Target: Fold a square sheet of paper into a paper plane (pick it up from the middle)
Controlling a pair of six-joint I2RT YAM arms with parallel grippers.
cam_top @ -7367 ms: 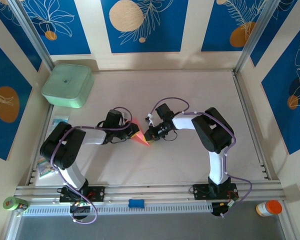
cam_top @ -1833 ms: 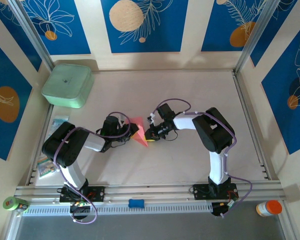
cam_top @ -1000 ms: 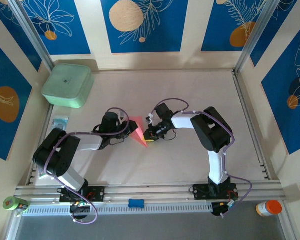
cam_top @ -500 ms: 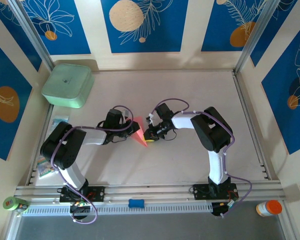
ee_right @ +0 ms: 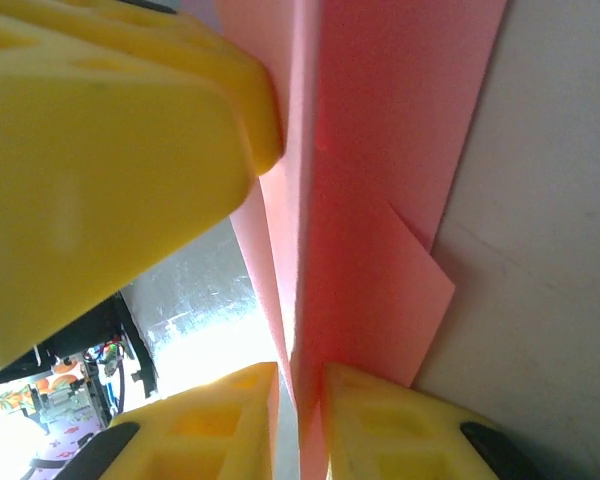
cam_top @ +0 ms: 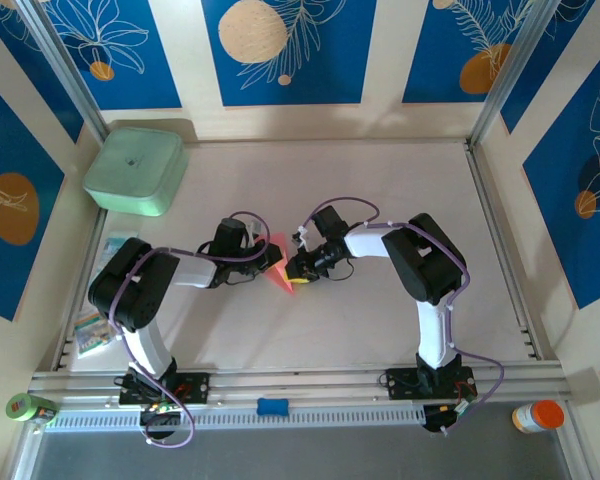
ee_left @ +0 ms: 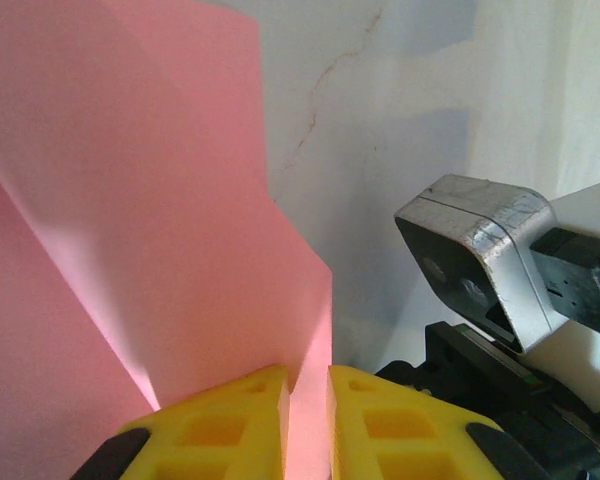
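Observation:
The square sheet of paper (cam_top: 279,273) is a folded pink-red wedge standing on edge at the table's middle, point toward the near side. My left gripper (cam_top: 269,258) reaches in from the left and is shut on one edge of it; the paper (ee_left: 130,200) runs up from between the yellow fingers (ee_left: 230,420) of the left gripper (ee_left: 308,385). My right gripper (cam_top: 296,269) comes in from the right. Its jaws (ee_right: 300,385) stand narrowly apart astride the paper's (ee_right: 380,150) folded edge, with a sliver of light beside the left pad. The left gripper's finger (ee_right: 100,150) presses the sheet from the other side.
A mint-green box (cam_top: 135,170) sits at the back left. Clear printed packets (cam_top: 108,250) lie along the left wall. Metal rails border the table on the right (cam_top: 500,240) and along the near edge. A green roll (cam_top: 25,407) and an orange-capped jar (cam_top: 538,415) stand beyond the near rail.
The left gripper has closed down onto the paper's edge. The right gripper's jaws have parted slightly from a tight pinch. The paper wedge now looks narrower and more upright.

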